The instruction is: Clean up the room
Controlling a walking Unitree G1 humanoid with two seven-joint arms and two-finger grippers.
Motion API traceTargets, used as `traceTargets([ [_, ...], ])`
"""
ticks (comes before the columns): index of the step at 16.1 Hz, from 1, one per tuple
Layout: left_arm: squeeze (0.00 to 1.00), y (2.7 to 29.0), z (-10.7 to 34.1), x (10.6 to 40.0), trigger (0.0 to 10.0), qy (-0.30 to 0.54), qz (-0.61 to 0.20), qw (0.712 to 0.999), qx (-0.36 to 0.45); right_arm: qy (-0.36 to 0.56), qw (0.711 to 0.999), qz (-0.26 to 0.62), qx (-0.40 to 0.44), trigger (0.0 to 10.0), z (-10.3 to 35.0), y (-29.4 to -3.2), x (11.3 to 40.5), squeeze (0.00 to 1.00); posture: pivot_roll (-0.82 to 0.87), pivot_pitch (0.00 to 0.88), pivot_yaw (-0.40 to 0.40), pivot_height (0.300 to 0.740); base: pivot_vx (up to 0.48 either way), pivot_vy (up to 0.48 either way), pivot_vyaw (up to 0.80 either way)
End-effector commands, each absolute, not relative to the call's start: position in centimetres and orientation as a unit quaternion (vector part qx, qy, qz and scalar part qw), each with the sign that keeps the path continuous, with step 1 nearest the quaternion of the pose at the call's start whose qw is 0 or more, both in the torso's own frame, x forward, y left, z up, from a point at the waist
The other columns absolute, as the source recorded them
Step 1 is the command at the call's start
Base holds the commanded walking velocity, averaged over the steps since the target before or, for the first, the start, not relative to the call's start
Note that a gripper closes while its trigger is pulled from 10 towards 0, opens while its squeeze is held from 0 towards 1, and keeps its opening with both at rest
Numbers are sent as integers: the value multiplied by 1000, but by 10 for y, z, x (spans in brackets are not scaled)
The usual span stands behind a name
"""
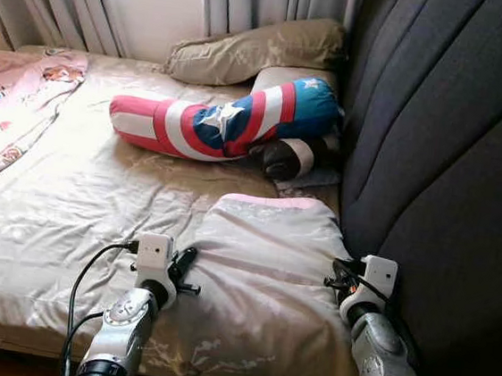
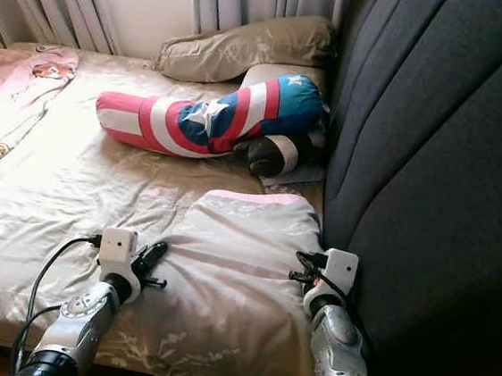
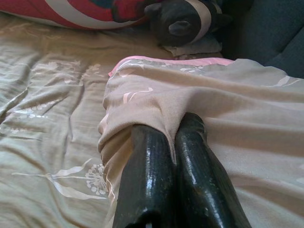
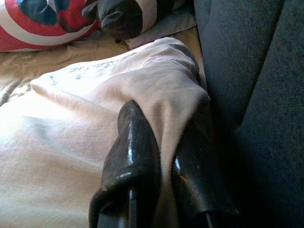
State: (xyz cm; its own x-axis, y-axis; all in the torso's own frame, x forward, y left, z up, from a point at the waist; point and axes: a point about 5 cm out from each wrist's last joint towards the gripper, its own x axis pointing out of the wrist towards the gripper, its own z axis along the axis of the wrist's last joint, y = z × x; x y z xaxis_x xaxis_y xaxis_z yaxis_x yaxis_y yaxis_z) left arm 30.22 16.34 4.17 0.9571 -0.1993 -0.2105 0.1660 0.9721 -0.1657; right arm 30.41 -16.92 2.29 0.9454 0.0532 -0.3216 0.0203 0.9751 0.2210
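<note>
A beige quilt (image 1: pixel 269 271) with a pink lining edge lies folded over the near right part of the bed. My left gripper (image 1: pixel 185 271) is shut on the quilt's left edge; in the left wrist view the cloth (image 3: pixel 142 109) is pinched between the black fingers (image 3: pixel 147 175). My right gripper (image 1: pixel 338 282) is shut on the quilt's right edge beside the headboard, with fabric (image 4: pixel 166 99) bunched between its fingers (image 4: pixel 135 147).
A dark grey padded headboard (image 1: pixel 443 154) runs along the right. A red, white and blue star bolster (image 1: pixel 231 119) and a dark plush toy (image 1: pixel 290 156) lie ahead, a beige pillow (image 1: pixel 256 49) behind them. A pink patterned blanket (image 1: pixel 9 100) lies at left. Curtains hang behind.
</note>
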Motion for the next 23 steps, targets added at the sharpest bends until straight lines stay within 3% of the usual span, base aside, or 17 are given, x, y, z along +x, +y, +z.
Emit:
traceTargets([
  [1,0,175,56,308,10000,81,-79,991,-65,118,987,-22,109,10000,42,-188,315,0,-7,0,7,740,446,0,0],
  [23,0,174,57,308,10000,80,-84,991,-69,119,986,-24,110,10000,41,-187,313,0,-6,0,10,740,473,0,0],
])
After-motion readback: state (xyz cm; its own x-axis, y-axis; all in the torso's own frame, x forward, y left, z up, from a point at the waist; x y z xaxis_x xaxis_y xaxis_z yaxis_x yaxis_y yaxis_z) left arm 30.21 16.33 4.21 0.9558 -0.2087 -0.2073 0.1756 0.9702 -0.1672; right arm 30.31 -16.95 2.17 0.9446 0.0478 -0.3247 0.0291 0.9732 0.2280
